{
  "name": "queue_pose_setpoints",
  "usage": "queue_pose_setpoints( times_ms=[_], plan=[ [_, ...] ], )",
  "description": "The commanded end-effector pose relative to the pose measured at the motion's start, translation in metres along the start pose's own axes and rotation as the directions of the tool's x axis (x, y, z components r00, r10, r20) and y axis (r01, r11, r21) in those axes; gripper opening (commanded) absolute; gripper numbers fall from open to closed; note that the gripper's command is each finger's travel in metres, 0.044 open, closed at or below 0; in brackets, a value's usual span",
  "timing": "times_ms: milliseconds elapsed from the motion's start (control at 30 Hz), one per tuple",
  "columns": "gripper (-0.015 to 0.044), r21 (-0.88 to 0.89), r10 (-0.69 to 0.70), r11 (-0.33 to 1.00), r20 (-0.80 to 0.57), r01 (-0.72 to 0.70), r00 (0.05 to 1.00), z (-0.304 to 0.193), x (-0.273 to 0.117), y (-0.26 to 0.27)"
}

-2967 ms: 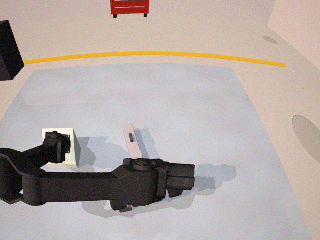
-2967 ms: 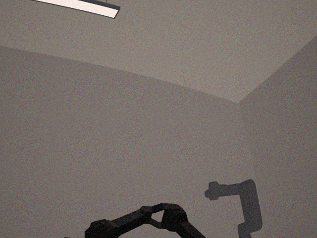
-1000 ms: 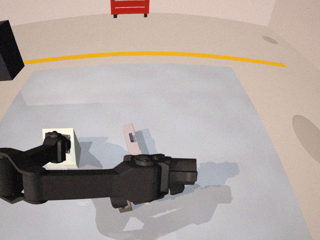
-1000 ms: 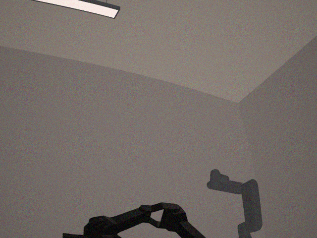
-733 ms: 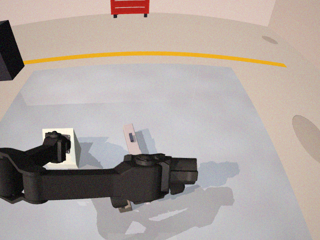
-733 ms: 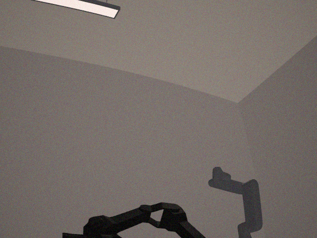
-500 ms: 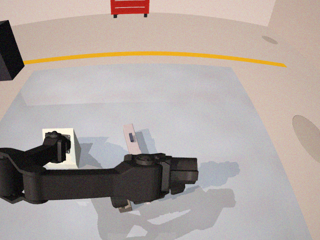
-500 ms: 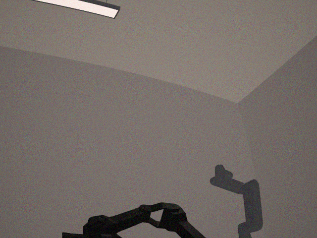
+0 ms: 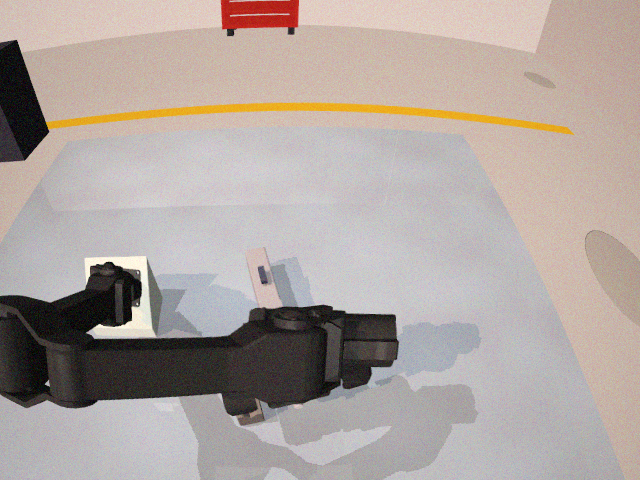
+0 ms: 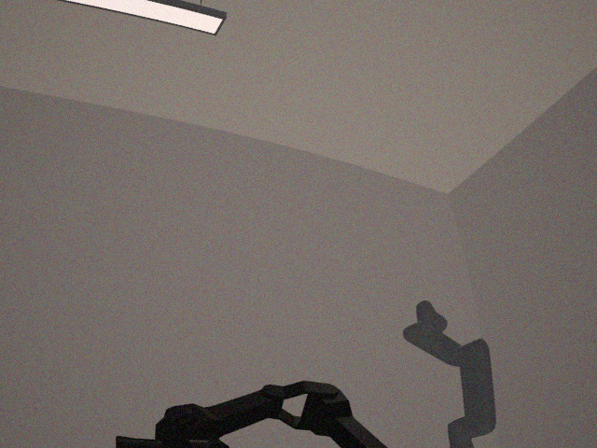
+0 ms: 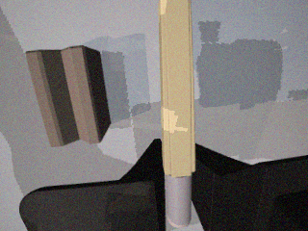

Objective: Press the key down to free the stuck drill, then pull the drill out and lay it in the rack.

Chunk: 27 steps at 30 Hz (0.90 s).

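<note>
The drill (image 11: 178, 87) is a long yellow bar with a grey shank. My gripper (image 11: 166, 143) is shut on its shank end, and the bar stretches away up the wrist view. A brown block with a V-shaped groove (image 11: 70, 96) (image 9: 251, 415), apparently the rack, lies to the left of the drill in the wrist view, apart from it. A pale pink block (image 9: 254, 263) with a small dark piece (image 9: 263, 274), perhaps the key, shows beyond the arm in the top view. The arm hides the fingers and most of the drill there.
The arm (image 9: 160, 367) (image 10: 236, 414) reaches across the grey table (image 9: 413, 232) from the left in the top view. Its white base block (image 9: 149, 315) stands at the left. A black box (image 9: 20, 103) shows at the upper left, and a red cabinet (image 9: 260, 20) stands far back.
</note>
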<state>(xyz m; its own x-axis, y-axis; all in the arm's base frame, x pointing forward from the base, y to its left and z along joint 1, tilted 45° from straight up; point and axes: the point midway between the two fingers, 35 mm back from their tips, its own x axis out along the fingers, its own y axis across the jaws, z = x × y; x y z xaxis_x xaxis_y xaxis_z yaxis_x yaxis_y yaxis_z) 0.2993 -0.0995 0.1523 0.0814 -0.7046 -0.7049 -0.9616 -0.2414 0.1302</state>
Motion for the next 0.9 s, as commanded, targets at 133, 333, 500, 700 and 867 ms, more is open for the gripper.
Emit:
queue_pose_setpoints(
  times_ms=[133, 333, 500, 700, 867],
  plan=[
    [0.0, 0.004, -0.006, 1.0, -0.005, 0.006, 1.0, -0.001, -0.003, -0.002],
    [0.0, 0.004, -0.006, 1.0, -0.005, 0.006, 1.0, -0.002, -0.004, -0.003],
    [0.0, 0.004, -0.006, 1.0, -0.005, 0.006, 1.0, -0.002, -0.004, -0.001],
    [0.0, 0.003, -0.005, 1.0, -0.005, 0.005, 1.0, -0.004, -0.002, 0.01],
    [0.0, 0.003, -0.005, 1.0, -0.005, 0.005, 1.0, -0.006, -0.001, 0.02]
  ],
)
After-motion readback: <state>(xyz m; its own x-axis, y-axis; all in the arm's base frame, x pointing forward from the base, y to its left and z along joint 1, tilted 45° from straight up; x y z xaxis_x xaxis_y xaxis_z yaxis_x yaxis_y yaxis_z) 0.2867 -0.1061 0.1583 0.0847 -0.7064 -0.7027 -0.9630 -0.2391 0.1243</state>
